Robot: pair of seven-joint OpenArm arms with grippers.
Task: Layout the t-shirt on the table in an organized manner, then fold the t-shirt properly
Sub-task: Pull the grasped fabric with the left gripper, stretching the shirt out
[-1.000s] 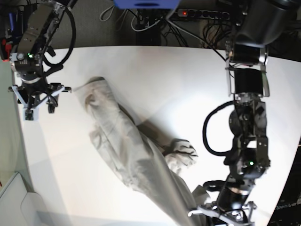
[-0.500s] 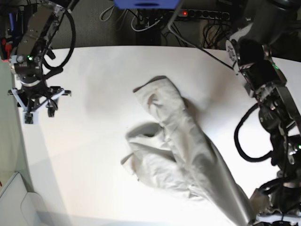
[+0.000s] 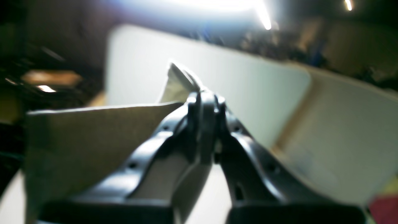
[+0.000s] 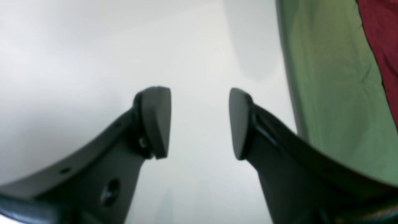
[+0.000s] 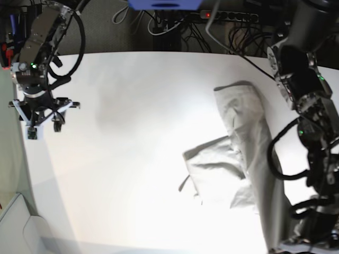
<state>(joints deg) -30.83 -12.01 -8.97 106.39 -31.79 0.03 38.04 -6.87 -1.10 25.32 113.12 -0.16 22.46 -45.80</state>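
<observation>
Large white smooth-topped table (image 5: 132, 137) with rounded edges, glossy under strong glare, backed by a dark strip of tangled cables and a black power strip (image 5: 228, 15) with a red switch along the far side.

Plain pale grey-beige cloth t-shirt (image 5: 241, 159) lying on the table's right half in the base view, bunched and drawn into a long band from near the far edge down toward the near right corner; a crumpled flap spread leftward from the middle of the band, with a thin tip poking out just beside it. Not laid flat, not folded.

Left gripper (image 3: 203, 102) pinched together on a corner of the t-shirt, jaws pressed tight, a small peak of cloth sticking up past the tips and a taut sheet of fabric stretching away to the left in the wrist view (heavily blurred, so seams not readable). Left arm (image 5: 307, 106), black and jointed, rising along the right edge of the base view, close against the band of cloth.

Right gripper (image 4: 199, 121) well apart from the shirt, above bare table near the far left corner, dark padded fingers (image 4: 157, 119) spread with nothing between them. Green surface (image 4: 329, 93) and a sliver of red (image 4: 382, 37) beyond the table's edge in that wrist view.
</observation>
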